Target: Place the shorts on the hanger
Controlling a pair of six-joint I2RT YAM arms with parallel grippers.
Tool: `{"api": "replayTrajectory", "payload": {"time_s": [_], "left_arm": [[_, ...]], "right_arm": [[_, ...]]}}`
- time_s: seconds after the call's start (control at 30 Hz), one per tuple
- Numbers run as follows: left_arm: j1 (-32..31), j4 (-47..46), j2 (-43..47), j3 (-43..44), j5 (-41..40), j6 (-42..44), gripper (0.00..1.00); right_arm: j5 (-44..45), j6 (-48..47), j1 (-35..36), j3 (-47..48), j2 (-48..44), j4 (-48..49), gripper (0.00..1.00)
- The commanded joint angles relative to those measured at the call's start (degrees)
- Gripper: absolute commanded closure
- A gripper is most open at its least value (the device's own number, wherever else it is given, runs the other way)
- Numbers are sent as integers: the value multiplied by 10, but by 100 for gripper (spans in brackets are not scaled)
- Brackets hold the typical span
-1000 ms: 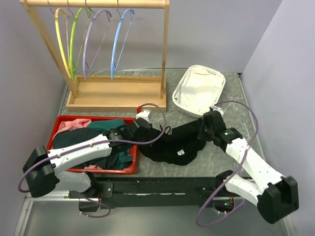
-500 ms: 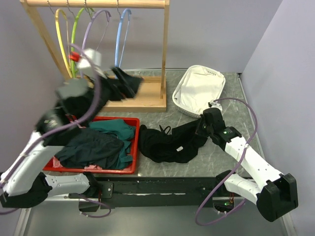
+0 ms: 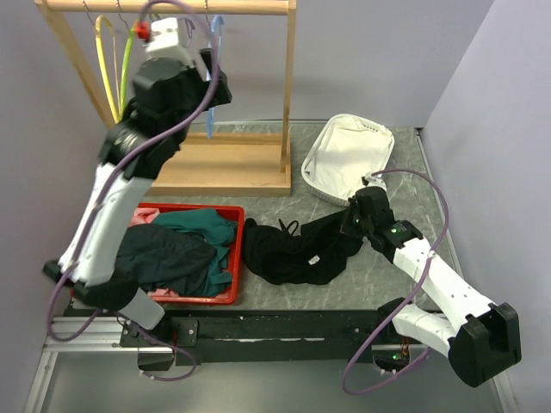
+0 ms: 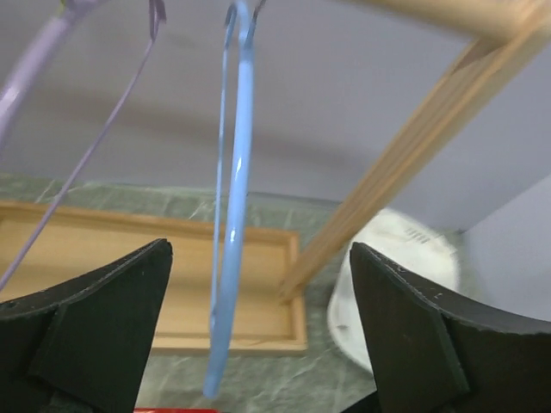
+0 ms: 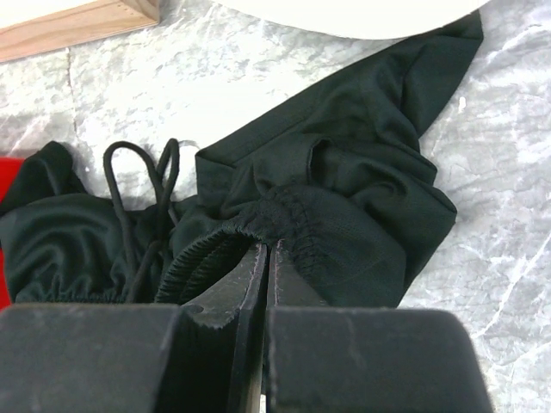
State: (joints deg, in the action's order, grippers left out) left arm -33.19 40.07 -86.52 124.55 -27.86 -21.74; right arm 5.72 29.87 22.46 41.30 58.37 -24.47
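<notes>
I am looking down on the red bin (image 3: 238,251) at the left, where a dark teal garment (image 3: 200,229) is lying heaped with other clothes. Above it my left arm is reaching up to the wooden rack (image 3: 288,95). The left gripper (image 4: 258,258) is standing with its fingers spread wide, and the light blue hanger (image 4: 234,215) is hanging from the rail in the gap between them, touching neither finger. A lilac hanger (image 4: 34,60) is hanging just to its left.

Toward the middle, the black shorts (image 3: 293,258) are lying crumpled on the grey table (image 3: 379,275), just beside the bin and well apart from the hanger. At their right end my right gripper (image 5: 265,249) is pinching the elastic waistband, fingers pressed together on the fabric. A white basket (image 3: 349,159) is sitting behind it.
</notes>
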Motion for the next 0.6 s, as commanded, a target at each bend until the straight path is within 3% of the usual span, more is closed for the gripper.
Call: {"api": "replayTrajectory", "payload": {"time_s": [0.0,0.13,0.27,0.4,0.57], "left_arm": [[17,33,-49,56,-8,59,15],[23,58,-97,91,-48,73,22],[25,23,-88,33,-47,82,29],[32,19,-93,20,-51,80,42],[34,4,-90,2,-52,89,49]], "right_arm": [[-11,-12,-3,12,-6,29,100],[-7,-17,-3,8,-6,29,100],[-15,-16,-3,-2,-5,41,100],[-19,-14,-2,-13,-2,50,100],[-25,-15,-3,-13,3,51,100]]}}
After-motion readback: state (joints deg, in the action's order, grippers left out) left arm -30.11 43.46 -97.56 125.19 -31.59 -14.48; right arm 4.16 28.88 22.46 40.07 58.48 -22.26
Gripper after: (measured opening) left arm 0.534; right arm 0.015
